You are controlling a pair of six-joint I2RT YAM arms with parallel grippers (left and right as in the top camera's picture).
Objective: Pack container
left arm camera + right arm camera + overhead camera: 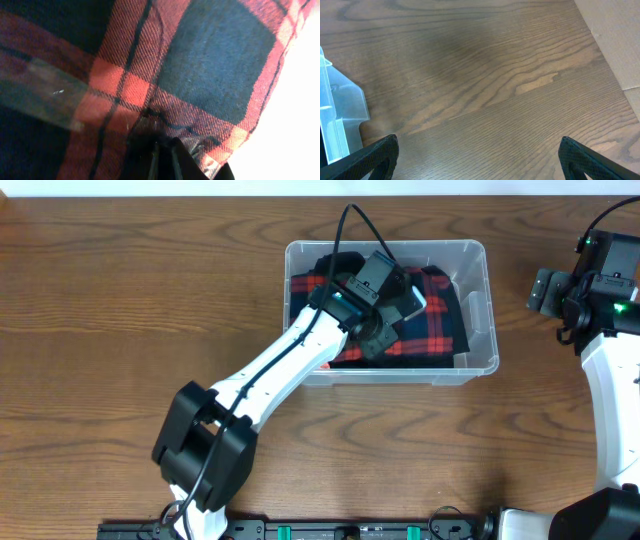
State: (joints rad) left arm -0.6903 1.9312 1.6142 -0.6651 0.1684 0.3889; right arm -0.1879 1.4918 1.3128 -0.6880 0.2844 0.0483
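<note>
The clear plastic container (386,246) stands in the middle of the table, and its corner shows in the right wrist view (342,112). A red and navy plaid cloth (432,320) lies inside it and fills the left wrist view (215,65). My left gripper (378,335) reaches down into the container. Its fingers (162,160) are close together on a puckered fold of the cloth. My right gripper (545,290) hovers over bare table to the right of the container, with its fingers wide apart and empty (480,155).
The wooden table (120,300) extends to the left and in front of the container. A pale surface (620,35) lies beyond the table's edge in the right wrist view. The arm bases stand at the front edge.
</note>
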